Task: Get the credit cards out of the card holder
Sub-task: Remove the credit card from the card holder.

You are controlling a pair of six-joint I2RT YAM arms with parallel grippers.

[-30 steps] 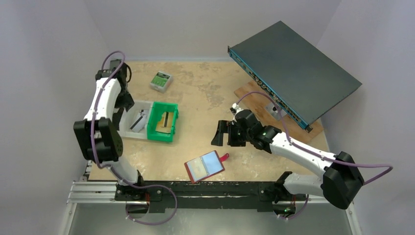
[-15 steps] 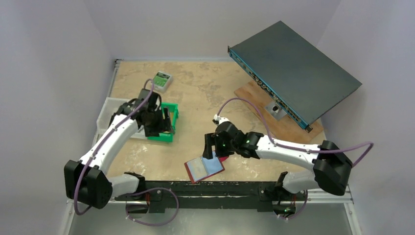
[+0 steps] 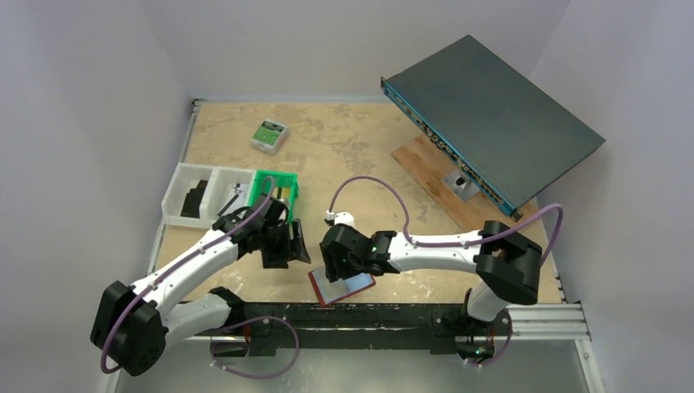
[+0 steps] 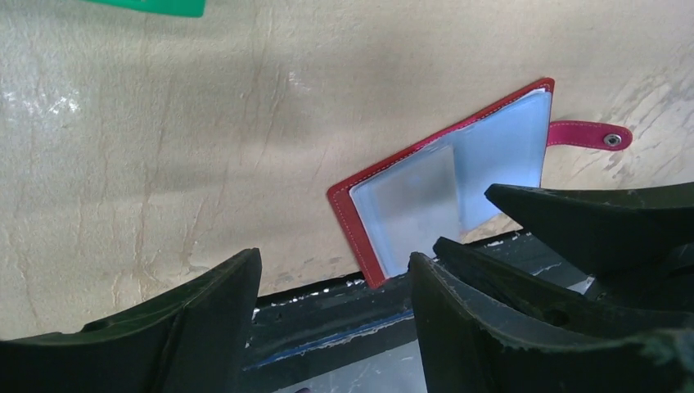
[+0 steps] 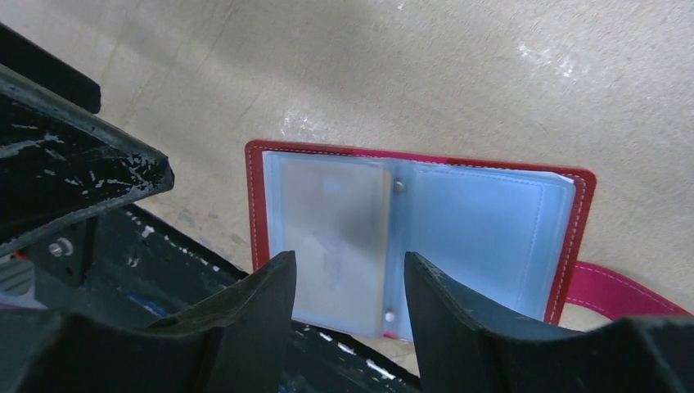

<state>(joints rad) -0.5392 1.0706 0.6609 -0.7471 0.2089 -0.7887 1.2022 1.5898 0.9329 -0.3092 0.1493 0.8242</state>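
From above, the right gripper (image 3: 334, 266) covers much of the card holder (image 3: 352, 286); only its near, right part and a red rim show. The card holder lies open, pockets up, at the near edge of the table (image 3: 344, 147), about midway along it, with its near corner at the black rail (image 3: 368, 315).

The right wrist view shows the holder (image 5: 483, 229) nearly whole, but the fingers cut off its near edge. A cloudy grey rectangle behind the left pocket's plastic looks like a credit card (image 5: 335, 217); I cannot make out any print, nor how many there are. The snap tab (image 5: 610, 291) is half out of frame.

The right gripper (image 5: 348, 266) has its fingers apart over that left pocket, with nothing pinched; I cannot tell whether the tips touch it. The left gripper (image 4: 335, 258) stands wide, holding nothing, just beside the holder (image 4: 446, 192).

A second ago the left arm was back over the white tray (image 3: 184, 192) at the left edge and the right gripper hung wider, well apart from the holder. Both have come in; the holder has not shifted.
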